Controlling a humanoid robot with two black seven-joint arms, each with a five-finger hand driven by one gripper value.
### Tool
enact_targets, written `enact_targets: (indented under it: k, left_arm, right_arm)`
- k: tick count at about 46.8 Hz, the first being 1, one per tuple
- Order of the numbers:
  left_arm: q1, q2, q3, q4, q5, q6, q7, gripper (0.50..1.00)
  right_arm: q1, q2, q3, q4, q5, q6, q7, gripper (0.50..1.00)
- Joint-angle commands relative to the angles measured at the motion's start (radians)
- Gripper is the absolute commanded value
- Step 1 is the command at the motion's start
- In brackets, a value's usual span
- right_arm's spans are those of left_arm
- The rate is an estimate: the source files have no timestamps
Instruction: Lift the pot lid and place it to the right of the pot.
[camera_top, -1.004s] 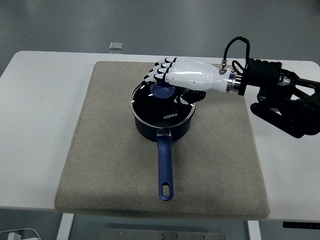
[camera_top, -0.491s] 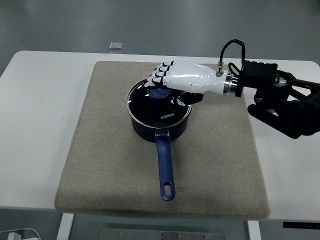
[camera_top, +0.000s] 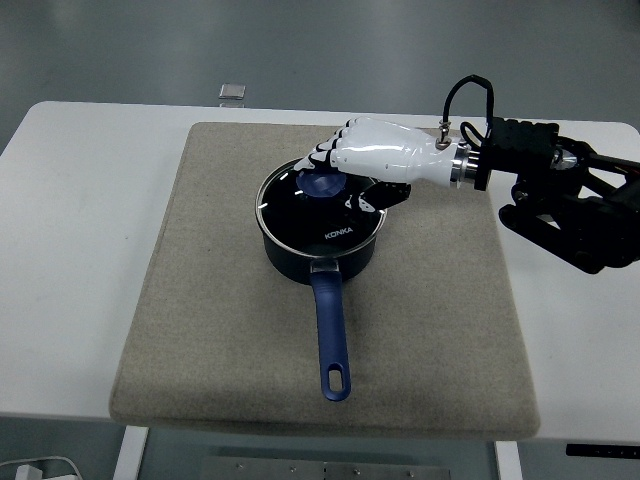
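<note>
- Curling tighter now: since the earlier frame the right hand (camera_top: 372, 155) has drawn its fingers (camera_top: 322, 153) down and in over the knob (camera_top: 322, 185), and the pot (camera_top: 322, 232) has hardly budged on the mat (camera_top: 200, 300).
- Fingers look bent around the blue knob, thumb tucked beneath the palm; whether they truly pinch it I cannot tell from up here.
- Lid (camera_top: 320, 208) sits flat on the pot, mid-mat, handle (camera_top: 330, 335) pointing to the near edge.
- It looks like glass in a metal rim: stiff, smooth, breakable, moderately heavy, I'd say.
- Knob is the only sensible hold; a loose grip could let the lid swing or slip.
- Bare mat right of the pot awaits.
</note>
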Motion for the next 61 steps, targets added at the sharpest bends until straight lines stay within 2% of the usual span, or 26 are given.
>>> enact_targets:
  k: [1,15,61]
  left_arm:
    - [0.000,0.000,0.001,0.000,0.000,0.000,0.000,1.000]
    - [0.001,0.000,0.000,0.000,0.000,0.000,0.000,1.000]
    - [0.000,0.000,0.000,0.000,0.000,0.000,0.000,1.000]
  right_arm:
    - [0.000,0.000,0.000,0.001,-0.002,0.010,0.000,0.500]
    - [0.015,0.006,0.002,0.000,0.000,0.037,0.000,0.500]
    - [0.050,0.014,0.003,-0.008,0.003,0.049,0.000,0.500]
